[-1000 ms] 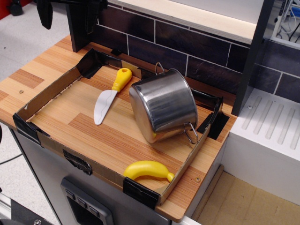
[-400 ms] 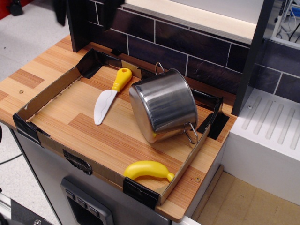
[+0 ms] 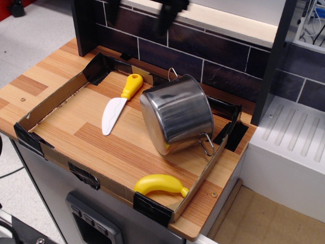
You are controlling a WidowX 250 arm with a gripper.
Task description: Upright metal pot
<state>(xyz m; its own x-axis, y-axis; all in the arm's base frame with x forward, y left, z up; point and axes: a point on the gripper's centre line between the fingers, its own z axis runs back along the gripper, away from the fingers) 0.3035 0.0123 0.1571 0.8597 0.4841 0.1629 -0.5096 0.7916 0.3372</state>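
The metal pot [image 3: 177, 114] is shiny steel and lies tipped on its side in the right half of the cardboard tray [image 3: 51, 99]. Its flat base faces the front left and its mouth points to the back right, hidden from me. One wire handle sticks up at the back and the other rests near the tray's right wall. My gripper [image 3: 142, 9] is at the top edge of the view, blurred, high above and behind the pot. Its two dark fingers [image 3: 170, 12] stand wide apart with nothing between them.
A toy knife [image 3: 118, 104] with a yellow handle lies left of the pot. A yellow toy banana [image 3: 160, 184] lies at the tray's front right corner. A dark brick wall runs behind the tray. A white sink unit [image 3: 292, 147] stands to the right.
My gripper has moved right along the top of the view, from above the tray's back left corner to above and behind the pot. The pot, knife and banana have not moved.
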